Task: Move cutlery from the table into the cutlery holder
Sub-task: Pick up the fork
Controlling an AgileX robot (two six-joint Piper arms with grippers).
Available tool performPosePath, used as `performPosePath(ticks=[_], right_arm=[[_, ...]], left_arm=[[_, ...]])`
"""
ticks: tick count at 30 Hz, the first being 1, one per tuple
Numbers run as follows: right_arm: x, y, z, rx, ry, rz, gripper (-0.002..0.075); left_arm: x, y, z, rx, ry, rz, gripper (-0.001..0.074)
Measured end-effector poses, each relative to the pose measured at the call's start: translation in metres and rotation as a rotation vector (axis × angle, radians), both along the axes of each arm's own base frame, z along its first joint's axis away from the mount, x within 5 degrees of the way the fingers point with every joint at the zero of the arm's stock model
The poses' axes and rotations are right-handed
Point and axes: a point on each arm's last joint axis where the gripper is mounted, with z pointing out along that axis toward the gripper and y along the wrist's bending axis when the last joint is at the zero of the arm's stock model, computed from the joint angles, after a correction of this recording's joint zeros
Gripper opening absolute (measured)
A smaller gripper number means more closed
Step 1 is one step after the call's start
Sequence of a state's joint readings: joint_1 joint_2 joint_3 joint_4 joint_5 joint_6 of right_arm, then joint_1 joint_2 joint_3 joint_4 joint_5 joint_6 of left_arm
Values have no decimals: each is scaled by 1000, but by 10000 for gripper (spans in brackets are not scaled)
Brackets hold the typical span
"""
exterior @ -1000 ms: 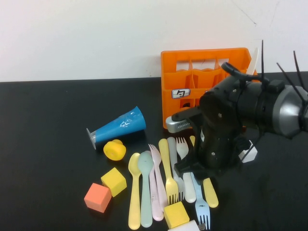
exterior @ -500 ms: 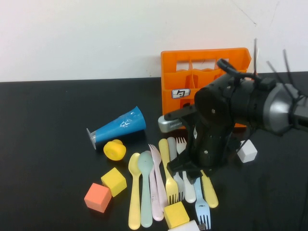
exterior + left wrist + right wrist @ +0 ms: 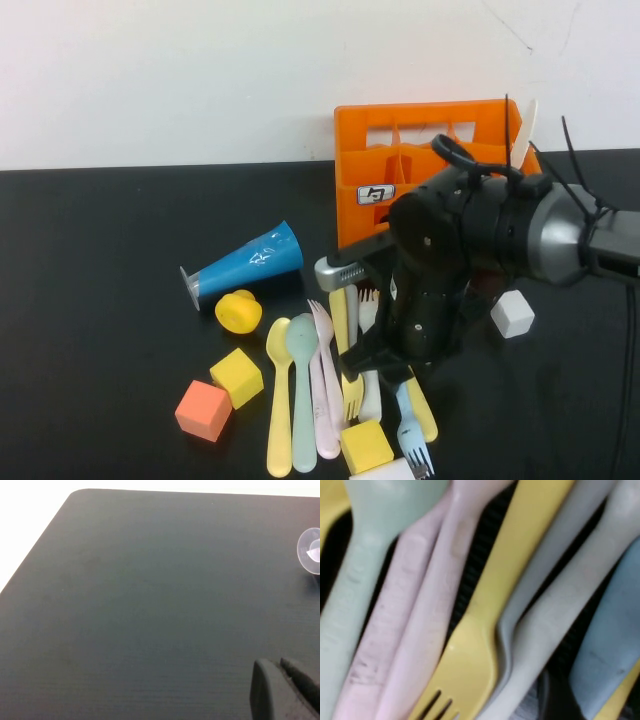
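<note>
Several pastel pieces of cutlery lie side by side on the black table (image 3: 100,300): a yellow spoon (image 3: 280,400), a grey-green spoon (image 3: 303,385), pink forks (image 3: 325,385), a yellow fork (image 3: 349,385), a white fork (image 3: 371,400) and a blue fork (image 3: 410,430). The orange cutlery holder (image 3: 360,150) stands behind them with a white knife (image 3: 527,122) in it. My right gripper (image 3: 388,358) hangs low over the forks. Its wrist view shows the yellow fork (image 3: 485,630), white fork (image 3: 560,615) and blue fork (image 3: 615,645) very close. My left gripper (image 3: 277,664) is shut and empty over bare table.
A blue cone (image 3: 245,262) lies left of the holder, with a yellow round toy (image 3: 238,311) beside it. Yellow cubes (image 3: 237,377) (image 3: 366,446), an orange cube (image 3: 203,410) and a white cube (image 3: 512,313) sit around the cutlery. The cone's clear base (image 3: 309,550) shows in the left wrist view.
My right arm has moved left and lower, over the middle of the cutlery row. The white cube and the white knife in the holder have come into full view.
</note>
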State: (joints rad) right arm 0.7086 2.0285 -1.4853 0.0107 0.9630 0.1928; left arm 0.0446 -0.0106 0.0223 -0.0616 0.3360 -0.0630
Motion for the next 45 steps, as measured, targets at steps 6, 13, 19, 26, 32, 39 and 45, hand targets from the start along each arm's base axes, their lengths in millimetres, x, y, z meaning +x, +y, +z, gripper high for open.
performPosePath(ticks=[6, 13, 19, 26, 32, 39, 45], right_arm=[[-4, -3, 0, -65, 17, 43, 317], [-5, -11, 10, -122, -3, 72, 317], [-7, -15, 32, -99, -58, 77, 317], [-9, -6, 31, -51, -72, 95, 317], [-9, 2, 12, -69, -46, 126, 317], [-7, 1, 0, -114, -32, 142, 316], [-7, 0, 0, -134, -38, 156, 293]], left_arm=[[0, 0, 0, 0, 0, 0, -1], [0, 0, 0, 1, 0, 0, -1], [0, 0, 0, 1, 0, 0, -1], [0, 0, 0, 1, 0, 0, -1], [0, 0, 0, 1, 0, 0, -1], [0, 0, 0, 1, 0, 0, -1], [0, 0, 0, 1, 0, 0, -1]])
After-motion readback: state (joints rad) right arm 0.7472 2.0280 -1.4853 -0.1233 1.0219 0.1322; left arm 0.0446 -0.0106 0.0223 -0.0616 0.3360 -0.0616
